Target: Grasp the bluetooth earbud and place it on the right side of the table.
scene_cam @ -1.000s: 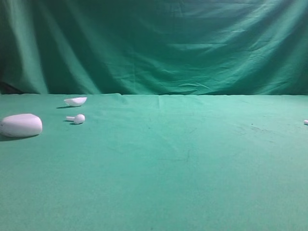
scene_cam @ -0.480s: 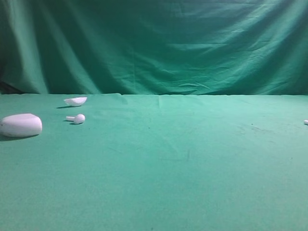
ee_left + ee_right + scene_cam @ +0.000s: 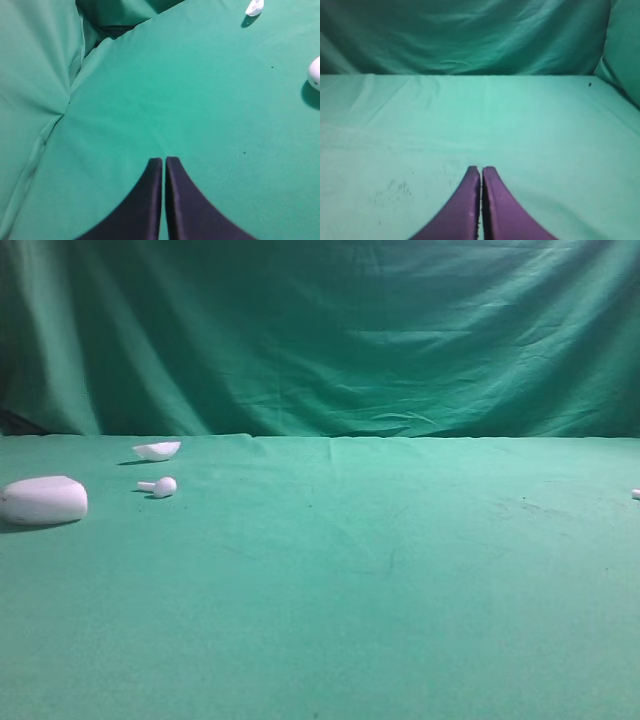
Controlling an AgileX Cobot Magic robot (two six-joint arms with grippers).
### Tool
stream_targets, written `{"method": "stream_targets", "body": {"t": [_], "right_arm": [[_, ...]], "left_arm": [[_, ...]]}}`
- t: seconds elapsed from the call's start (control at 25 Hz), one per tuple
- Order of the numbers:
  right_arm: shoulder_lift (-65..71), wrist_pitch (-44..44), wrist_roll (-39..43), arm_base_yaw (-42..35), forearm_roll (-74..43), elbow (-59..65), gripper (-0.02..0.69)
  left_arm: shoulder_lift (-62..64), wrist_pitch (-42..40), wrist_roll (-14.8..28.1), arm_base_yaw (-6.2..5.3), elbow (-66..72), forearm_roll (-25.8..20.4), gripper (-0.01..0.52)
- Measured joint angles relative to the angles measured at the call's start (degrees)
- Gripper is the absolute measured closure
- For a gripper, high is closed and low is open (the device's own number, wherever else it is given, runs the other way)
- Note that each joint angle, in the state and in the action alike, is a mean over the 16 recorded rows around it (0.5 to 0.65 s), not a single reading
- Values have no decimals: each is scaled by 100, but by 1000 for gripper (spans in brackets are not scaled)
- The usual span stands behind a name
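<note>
Nothing has shifted since the earlier frame. Bluetooth earbud (image 3: 635,494) lies at the table's (image 3: 400,580) 3 o'clock edge, well apart from both pincers. Left gripper (image 3: 164,161) and right gripper (image 3: 481,170): jaws pressed together, empty.

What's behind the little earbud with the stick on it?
Behind the stemmed earbud sits a shallow white shell on the green table, then the green curtain. The shell is seen from the side, so what's inside it can't be seen.
</note>
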Motion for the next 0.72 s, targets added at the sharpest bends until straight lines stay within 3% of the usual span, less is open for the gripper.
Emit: {"method": "stream_targets", "body": {"t": [0.72], "right_arm": [[0,103,41,-7,100,614,665]], "left_arm": [[0,0,0,0,0,0,514]]}}
